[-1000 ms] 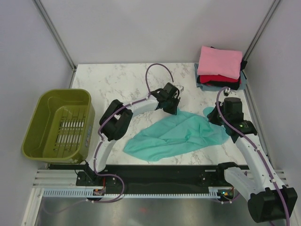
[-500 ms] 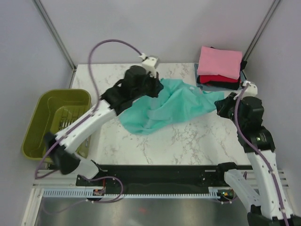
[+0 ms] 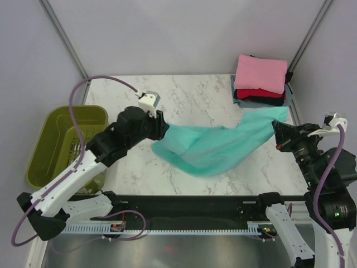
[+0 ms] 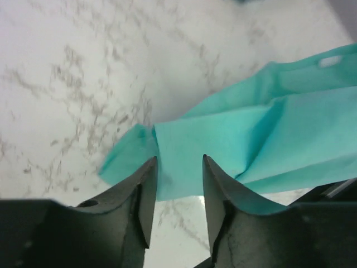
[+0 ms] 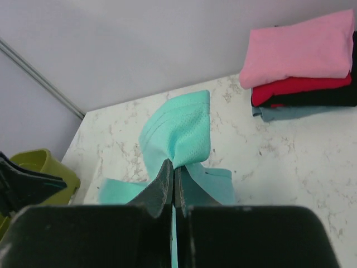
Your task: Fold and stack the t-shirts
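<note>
Where right fingers [image 5: 160,185] pinch, teal mesh tee [image 5: 181,131] bunches | marble tabletop [image 3: 195,95]

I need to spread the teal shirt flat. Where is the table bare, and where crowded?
Bare: the far marble between left gripper and folded stack, and the near strip before the teal shirt. Crowded: the far-right corner.

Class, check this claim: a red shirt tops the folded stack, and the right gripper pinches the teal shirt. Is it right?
No: the top external view shows a pink shirt topping the stack, the red shirt beneath. The right gripper pinches the teal shirt.
</note>
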